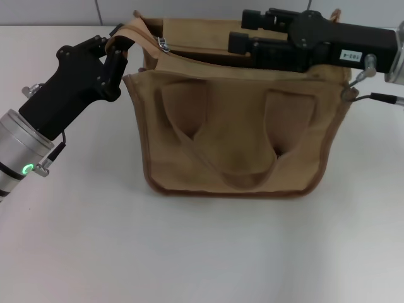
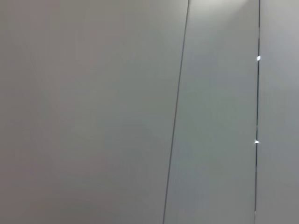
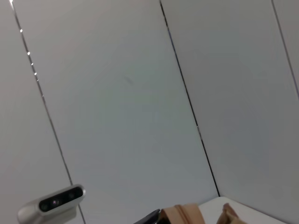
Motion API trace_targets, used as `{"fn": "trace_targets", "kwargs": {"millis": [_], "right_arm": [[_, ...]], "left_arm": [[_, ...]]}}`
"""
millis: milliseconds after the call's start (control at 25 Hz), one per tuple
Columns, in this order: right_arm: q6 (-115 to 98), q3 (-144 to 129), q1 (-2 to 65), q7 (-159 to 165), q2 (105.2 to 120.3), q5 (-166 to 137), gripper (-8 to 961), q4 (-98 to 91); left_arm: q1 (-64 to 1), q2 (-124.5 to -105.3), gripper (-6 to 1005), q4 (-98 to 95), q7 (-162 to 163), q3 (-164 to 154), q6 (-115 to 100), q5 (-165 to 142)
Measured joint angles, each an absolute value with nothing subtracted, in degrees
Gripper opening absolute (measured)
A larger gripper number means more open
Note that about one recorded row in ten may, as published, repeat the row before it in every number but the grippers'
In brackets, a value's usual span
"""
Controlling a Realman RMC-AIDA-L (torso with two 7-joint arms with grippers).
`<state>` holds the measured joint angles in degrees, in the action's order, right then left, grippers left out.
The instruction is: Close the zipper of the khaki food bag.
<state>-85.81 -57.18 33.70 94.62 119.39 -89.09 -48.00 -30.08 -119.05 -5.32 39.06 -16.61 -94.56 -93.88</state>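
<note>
The khaki food bag (image 1: 233, 126) stands upright in the middle of the white table, its one looped handle facing me. Its top gapes open, and the zipper (image 1: 163, 44) shows a small silver pull near the bag's left end. My left gripper (image 1: 115, 55) is at the bag's upper left corner, shut on the side strap (image 1: 134, 28) that loops off that end. My right gripper (image 1: 243, 31) reaches in from the right over the open top, its two black fingers apart. A scrap of the khaki bag (image 3: 187, 215) shows in the right wrist view.
The white table (image 1: 202, 252) stretches out in front of and beside the bag. Behind the bag are grey wall panels (image 2: 140, 112). A small grey camera unit (image 3: 51, 203) appears in the right wrist view.
</note>
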Motion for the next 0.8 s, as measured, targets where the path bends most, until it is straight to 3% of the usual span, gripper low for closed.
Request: {"fn": "trace_targets", "kwargs": {"millis": [520,800], "right_arm": [[-78.58,-63.59,40.80,94.63,119.61,-88.72,733,-42.03],[-74.91,-68.09,41.22,93.16,119.62,-85.01,733,-41.03]], "left_arm": [[-32.32,-119.10,34,-4.44,39.99,-16.71,-95.68,-93.86],[-32.80,-119.10,36,-4.44,39.99,-16.70,-95.72,-93.87]]}}
